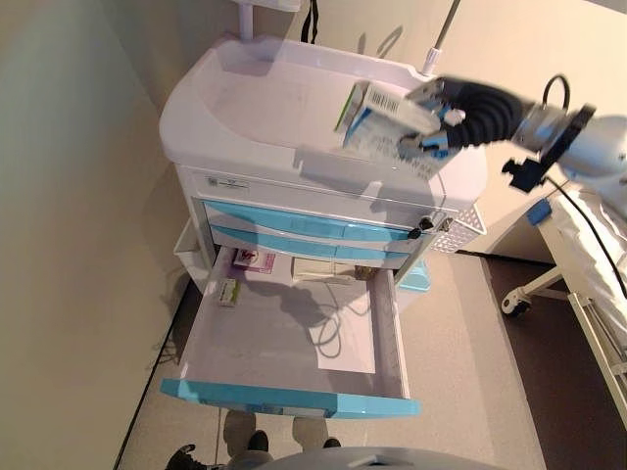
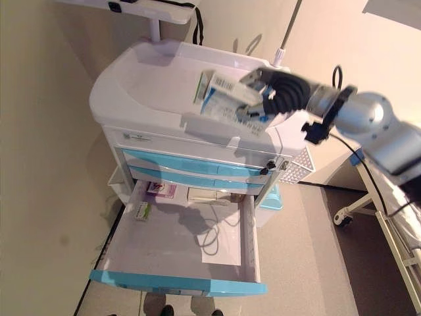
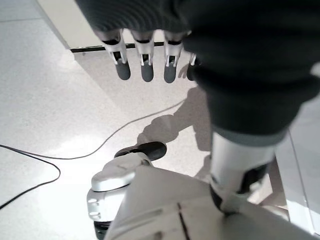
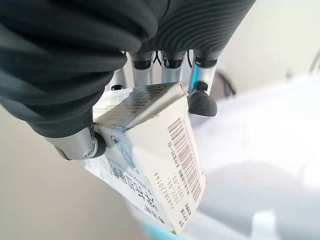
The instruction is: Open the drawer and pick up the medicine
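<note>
My right hand point(image 1: 446, 116) is shut on a white and blue medicine box point(image 1: 382, 117) and holds it above the top of the white cart point(image 1: 255, 108). The right wrist view shows the fingers and thumb point(image 4: 75, 142) pinching the box point(image 4: 160, 165), barcode side out. The cart's lowest blue-fronted drawer point(image 1: 294, 397) is pulled fully open. Inside it lie a pink packet point(image 1: 253, 260), a small green box point(image 1: 230, 292), a flat white box point(image 1: 318, 269) and a sheet of paper point(image 1: 345, 343). My left hand point(image 3: 145, 55) hangs over the floor with straight fingers, holding nothing.
Two shut blue drawers point(image 1: 304, 227) sit above the open one. A white wire basket point(image 1: 460, 227) hangs on the cart's right side. A white wheeled bed frame point(image 1: 578, 294) stands at the right. A wall runs along the left.
</note>
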{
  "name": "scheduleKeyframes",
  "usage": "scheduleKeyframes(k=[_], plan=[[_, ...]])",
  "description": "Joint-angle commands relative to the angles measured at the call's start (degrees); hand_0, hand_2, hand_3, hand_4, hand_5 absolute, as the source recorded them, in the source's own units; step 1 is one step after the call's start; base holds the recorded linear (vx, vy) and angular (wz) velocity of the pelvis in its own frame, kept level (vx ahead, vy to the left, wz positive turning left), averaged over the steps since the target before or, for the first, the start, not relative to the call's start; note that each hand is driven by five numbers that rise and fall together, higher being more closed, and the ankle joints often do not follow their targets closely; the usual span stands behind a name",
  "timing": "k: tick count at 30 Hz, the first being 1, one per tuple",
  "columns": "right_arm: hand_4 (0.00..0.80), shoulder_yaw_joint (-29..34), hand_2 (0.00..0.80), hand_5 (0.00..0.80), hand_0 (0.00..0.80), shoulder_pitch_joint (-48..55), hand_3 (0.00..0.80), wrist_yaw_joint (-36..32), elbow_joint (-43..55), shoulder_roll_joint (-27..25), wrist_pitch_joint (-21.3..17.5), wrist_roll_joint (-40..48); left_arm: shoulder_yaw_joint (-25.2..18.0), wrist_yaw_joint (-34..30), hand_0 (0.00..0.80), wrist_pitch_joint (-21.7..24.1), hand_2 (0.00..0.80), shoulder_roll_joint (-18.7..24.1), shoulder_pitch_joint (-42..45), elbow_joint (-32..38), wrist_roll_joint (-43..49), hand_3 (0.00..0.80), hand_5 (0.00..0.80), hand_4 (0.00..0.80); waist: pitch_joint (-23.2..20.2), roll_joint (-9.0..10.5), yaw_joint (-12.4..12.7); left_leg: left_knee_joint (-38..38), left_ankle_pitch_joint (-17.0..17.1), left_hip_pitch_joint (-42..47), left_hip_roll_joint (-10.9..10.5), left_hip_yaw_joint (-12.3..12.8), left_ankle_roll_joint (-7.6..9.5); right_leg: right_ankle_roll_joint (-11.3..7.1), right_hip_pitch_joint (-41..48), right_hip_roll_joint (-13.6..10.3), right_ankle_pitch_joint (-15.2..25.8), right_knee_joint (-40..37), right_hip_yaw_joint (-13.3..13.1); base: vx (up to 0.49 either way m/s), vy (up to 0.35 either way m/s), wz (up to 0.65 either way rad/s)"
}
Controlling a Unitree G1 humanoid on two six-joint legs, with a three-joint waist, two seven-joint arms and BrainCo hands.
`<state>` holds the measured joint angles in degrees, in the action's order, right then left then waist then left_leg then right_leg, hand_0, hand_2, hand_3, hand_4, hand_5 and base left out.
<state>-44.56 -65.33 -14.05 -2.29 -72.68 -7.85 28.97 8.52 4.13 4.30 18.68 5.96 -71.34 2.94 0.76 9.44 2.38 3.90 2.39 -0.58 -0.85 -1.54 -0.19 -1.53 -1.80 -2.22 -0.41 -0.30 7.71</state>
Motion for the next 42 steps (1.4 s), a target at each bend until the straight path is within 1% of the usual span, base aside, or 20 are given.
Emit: scheduleKeyframes(k=[1,2,3,6,9,12,14,18,21,24,29,30,36,42], plan=[[0.800,-3.61,0.800,0.800,0.800,-6.27,0.800,4.04,-6.06,1.53,-2.30,1.60,1.78,-0.85,0.000,0.78,0.000,-1.39,0.24,-3.19,-2.08,0.000,0.000,0.000,-1.11,1.39,0.73,-0.88,-0.64,-2.19,-1.05,1.45,-0.40,-3.22,-1.71,-0.68,2.02,2.42,0.53,0.000,0.000,0.00],[0.800,-4.82,0.800,0.800,0.800,-8.19,0.800,4.57,-8.86,2.21,-2.09,0.85,2.18,-0.88,0.000,0.69,0.000,-1.31,0.25,-3.21,-2.43,0.000,0.000,0.000,-1.17,1.52,0.79,-0.83,-0.64,-2.15,-0.98,1.41,-0.44,-3.20,-1.65,-0.71,2.02,2.38,0.60,0.000,0.000,0.00],[0.800,-6.03,0.800,0.800,0.800,-10.50,0.800,5.85,-14.00,3.92,-1.98,-0.20,2.72,-0.78,0.000,0.73,0.000,-1.48,0.18,-3.36,-2.73,0.000,0.000,0.000,-1.14,1.45,0.82,-0.83,-0.64,-2.13,-1.00,1.34,-0.42,-3.20,-1.62,-0.69,2.07,2.42,0.68,0.000,0.000,0.00],[0.800,-9.53,0.800,0.800,0.800,-16.06,0.800,7.05,-24.40,8.41,-0.91,-4.13,3.79,-0.41,0.000,0.58,0.000,-1.26,-0.10,-3.74,-3.59,0.000,0.000,0.000,-1.07,1.54,1.05,-0.70,-0.54,-2.09,-1.04,1.13,-0.49,-3.13,-1.45,-0.70,2.06,2.36,0.91,0.000,0.000,0.00],[0.800,-8.81,0.800,0.800,0.800,-18.62,0.800,8.94,-36.52,14.75,0.18,-8.15,4.67,-0.08,0.000,0.51,0.000,-1.17,-0.31,-4.00,-4.43,0.000,0.000,0.000,-1.10,1.51,1.55,-0.59,-0.40,-2.36,-1.05,0.66,-0.47,-3.05,-1.46,-0.66,2.07,2.24,1.20,0.006,-0.010,0.07],[0.800,-7.08,0.800,0.800,0.800,-20.12,0.800,10.78,-48.50,21.47,1.34,-14.44,5.19,0.23,0.000,0.26,0.000,-0.87,-0.87,-4.61,-4.76,0.000,0.000,0.000,-0.84,1.55,2.33,-0.68,-0.27,-2.75,-1.14,-0.01,-0.38,-2.96,-1.60,-0.67,2.03,2.25,1.70,0.007,-0.020,0.08],[0.800,-5.75,0.800,0.800,0.800,-20.77,0.800,13.07,-56.28,24.64,2.14,-18.42,5.35,0.29,0.000,0.18,0.000,-0.61,-1.23,-4.87,-5.07,0.000,0.000,0.000,-0.52,1.57,3.00,-0.69,-0.12,-3.07,-1.26,-0.65,-0.32,-2.93,-1.61,-0.69,2.03,2.25,2.08,0.009,-0.021,0.15],[0.800,-2.06,0.800,0.800,0.800,-21.03,0.800,16.15,-66.68,28.95,3.23,-23.31,5.88,0.74,0.000,0.13,0.000,-0.07,-1.69,-4.74,-5.42,0.000,0.000,0.000,0.48,1.42,4.76,-1.00,0.21,-4.16,-1.71,-2.34,-0.20,-2.88,-1.93,-0.81,1.83,2.51,3.39,0.000,-0.031,0.26],[0.800,-0.63,0.800,0.800,0.800,-20.93,0.800,17.97,-71.15,29.55,3.60,-26.18,6.38,0.93,0.000,0.03,0.000,0.04,-2.28,-4.61,-5.58,0.000,0.000,0.000,0.99,1.25,5.81,-1.07,0.59,-5.04,-2.18,-3.88,-0.20,-2.86,-2.03,-0.94,1.60,2.60,4.76,0.013,-0.024,0.25],[0.800,-0.17,0.800,0.800,0.800,-20.49,0.800,18.99,-73.61,28.90,3.73,-28.88,6.75,1.15,0.000,0.12,0.000,0.24,-2.75,-4.42,-5.17,0.000,0.000,0.000,1.48,1.21,7.18,-1.07,0.98,-5.93,-2.47,-5.53,-0.31,-2.97,-2.09,-1.08,1.44,2.27,6.32,0.016,-0.032,0.33],[0.800,1.13,0.800,0.800,0.800,-19.19,0.800,19.86,-75.23,27.70,3.78,-30.48,7.73,1.34,0.000,0.34,0.000,0.48,-3.63,-3.45,-4.62,0.000,0.000,0.000,2.20,1.15,8.68,-1.06,1.69,-7.33,-3.18,-7.91,-0.49,-2.93,-2.27,-1.30,1.30,2.05,8.65,0.008,-0.033,0.39],[0.800,1.24,0.800,0.800,0.800,-19.09,0.800,20.09,-75.90,27.32,3.85,-30.82,8.00,1.37,0.000,0.38,0.000,0.50,-3.95,-3.10,-4.55,0.000,0.000,0.000,2.42,1.18,9.02,-0.95,1.89,-7.62,-3.37,-8.68,-0.53,-2.92,-2.19,-1.34,1.12,2.00,9.44,0.011,-0.027,0.20],[0.800,2.23,0.800,0.800,0.800,-17.35,0.800,20.22,-77.10,26.45,3.96,-32.01,8.68,1.75,0.000,0.31,0.000,0.45,-4.98,-2.70,-4.07,0.000,0.000,0.000,2.85,1.01,9.79,-0.86,2.23,-8.27,-3.73,-10.40,-0.69,-2.86,-2.18,-1.50,0.75,1.94,11.20,0.007,-0.019,0.26],[0.800,2.54,0.800,0.800,0.800,-16.91,0.800,20.44,-77.53,26.45,4.06,-32.63,9.22,1.92,0.000,0.35,0.000,0.35,-5.41,-2.28,-3.70,0.000,0.000,0.000,3.17,0.81,10.01,-0.86,2.28,-8.56,-3.85,-10.97,-0.71,-2.82,-2.29,-1.62,0.64,1.96,11.96,0.003,-0.011,0.10]])
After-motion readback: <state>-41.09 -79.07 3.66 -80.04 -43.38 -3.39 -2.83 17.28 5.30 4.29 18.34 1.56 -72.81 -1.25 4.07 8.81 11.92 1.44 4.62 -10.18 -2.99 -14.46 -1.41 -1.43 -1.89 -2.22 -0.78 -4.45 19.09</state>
